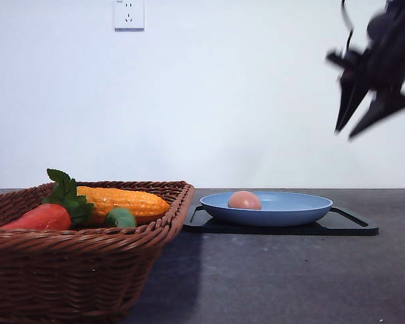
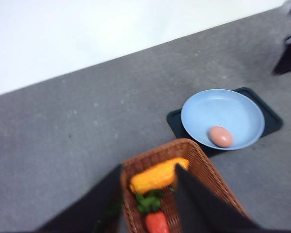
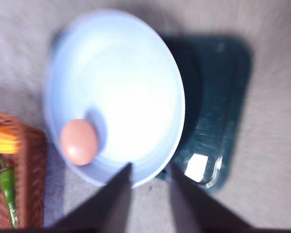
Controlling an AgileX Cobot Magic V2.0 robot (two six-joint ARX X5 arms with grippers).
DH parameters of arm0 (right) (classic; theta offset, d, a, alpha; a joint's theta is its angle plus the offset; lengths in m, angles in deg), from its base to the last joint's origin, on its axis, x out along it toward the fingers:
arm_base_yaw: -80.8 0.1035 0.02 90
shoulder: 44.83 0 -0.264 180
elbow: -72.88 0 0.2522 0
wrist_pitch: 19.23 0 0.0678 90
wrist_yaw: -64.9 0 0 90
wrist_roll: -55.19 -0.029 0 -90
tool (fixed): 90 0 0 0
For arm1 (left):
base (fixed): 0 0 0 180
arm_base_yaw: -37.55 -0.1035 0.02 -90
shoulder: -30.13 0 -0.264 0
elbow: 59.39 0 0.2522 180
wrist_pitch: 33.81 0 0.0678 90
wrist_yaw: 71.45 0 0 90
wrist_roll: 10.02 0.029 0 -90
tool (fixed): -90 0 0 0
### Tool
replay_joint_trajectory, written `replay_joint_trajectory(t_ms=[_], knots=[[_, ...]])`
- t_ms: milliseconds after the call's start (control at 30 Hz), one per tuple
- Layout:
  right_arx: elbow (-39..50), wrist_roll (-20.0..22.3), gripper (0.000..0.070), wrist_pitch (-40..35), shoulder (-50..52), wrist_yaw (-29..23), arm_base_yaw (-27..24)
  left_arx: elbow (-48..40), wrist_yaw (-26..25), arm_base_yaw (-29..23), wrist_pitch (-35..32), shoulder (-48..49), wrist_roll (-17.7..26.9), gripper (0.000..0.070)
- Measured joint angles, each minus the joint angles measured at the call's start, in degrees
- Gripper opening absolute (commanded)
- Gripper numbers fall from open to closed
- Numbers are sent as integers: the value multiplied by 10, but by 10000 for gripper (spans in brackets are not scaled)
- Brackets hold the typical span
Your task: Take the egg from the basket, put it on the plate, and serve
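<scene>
The pinkish-brown egg point(image 1: 244, 200) lies in the sky-blue plate point(image 1: 304, 210), on the side of the plate nearest the basket. In the right wrist view the egg point(image 3: 79, 141) rests near the plate's rim point(image 3: 53, 82). The woven basket point(image 1: 67, 270) stands at the left of the table. My right gripper point(image 1: 345, 133) hangs open high above the table's right side, well clear of the plate, and its fingers point(image 3: 150, 167) hold nothing. My left gripper point(image 2: 148, 170) is open and empty above the basket point(image 2: 208, 179), from where I also see the egg point(image 2: 220, 136) in the plate point(image 2: 223, 109).
The basket holds a red-orange carrot point(image 1: 40, 217), a yellow corn cob point(image 1: 125, 201) and a green pepper point(image 1: 120, 218). A flat black tray point(image 1: 351, 226) lies under the plate. Grey tabletop point(image 1: 290, 277) spreads in front, with a white wall behind.
</scene>
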Motion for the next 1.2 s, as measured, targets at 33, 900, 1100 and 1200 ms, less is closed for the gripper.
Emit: replay_joint_trajectory(t_ms=[33,900,1100,1200], knots=[[0,4,0,2,19,-8,6,0,0,-4,-8,-13,7,0],[423,20,0,-270,564,-276,274,-251,-174,-157,-245,33,65,0],[597,1,0,-416,655,-291,292,-421,-180,-157,-347,114,23,0],[660,0,0,-488,681,-291,294,-474,-180,-157,-377,145,-1,0]])
